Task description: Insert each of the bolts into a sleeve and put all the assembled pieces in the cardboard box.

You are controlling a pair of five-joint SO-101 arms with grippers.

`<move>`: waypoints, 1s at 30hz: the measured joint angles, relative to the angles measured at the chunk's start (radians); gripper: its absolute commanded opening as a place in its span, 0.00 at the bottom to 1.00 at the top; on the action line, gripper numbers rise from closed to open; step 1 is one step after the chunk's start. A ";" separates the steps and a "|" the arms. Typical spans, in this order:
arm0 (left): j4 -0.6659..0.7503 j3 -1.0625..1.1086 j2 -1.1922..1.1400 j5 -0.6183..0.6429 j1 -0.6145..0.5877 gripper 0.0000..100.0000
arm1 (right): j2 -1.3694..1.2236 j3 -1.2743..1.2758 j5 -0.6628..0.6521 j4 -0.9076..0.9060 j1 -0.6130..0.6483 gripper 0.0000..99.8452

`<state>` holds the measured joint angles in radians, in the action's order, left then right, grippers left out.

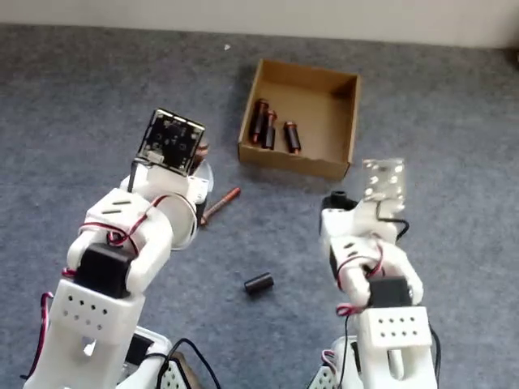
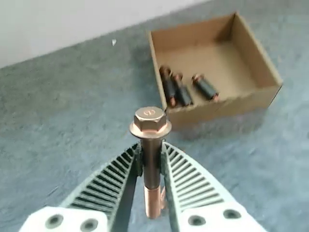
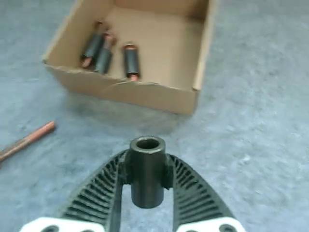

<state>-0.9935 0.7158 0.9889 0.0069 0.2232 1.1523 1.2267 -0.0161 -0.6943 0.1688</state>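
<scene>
Left gripper [image 2: 151,149] pinching copper hex-head bolt [image 2: 150,123]; right gripper [image 3: 146,158] pinching dark cylindrical sleeve [image 3: 147,186]; brown cardboard box [image 1: 292,162] nearby

Shiny copper-toned metal bolt [image 2: 150,145]; matt black sleeve [image 3: 147,169]; cardboard box [image 1: 268,154].

The worktop [image 1: 81,89] is covered in grey, short-piled carpet under soft, even light; along its far edge runs a pale band [image 1: 340,14], perhaps a wall.
</scene>
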 measured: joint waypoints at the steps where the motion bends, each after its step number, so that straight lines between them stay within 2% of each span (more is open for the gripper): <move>1: 0.017 0.000 0.009 0.031 0.009 0.01 | 0.023 0.017 -0.018 0.000 0.018 0.00; 5: 0.084 0.000 0.046 0.141 0.034 0.01 | 0.117 0.084 -0.066 0.000 0.124 0.00; 14: 0.167 0.000 0.109 0.273 0.152 0.01 | 0.367 0.195 -0.078 0.000 0.275 0.00; 21: 0.178 0.000 0.109 0.287 0.278 0.01 | 0.637 0.305 -0.078 0.000 0.353 0.00; 26: 0.186 0.008 0.109 0.287 0.379 0.01 | 0.658 0.321 -0.078 0.000 0.354 0.00; 30: 0.292 0.107 0.109 0.287 0.404 0.01 | 0.666 0.321 -0.078 0.000 0.358 0.00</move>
<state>-0.7020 0.8232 1.0978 0.2938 0.6268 1.8182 1.5474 -0.0944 -0.6943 0.5263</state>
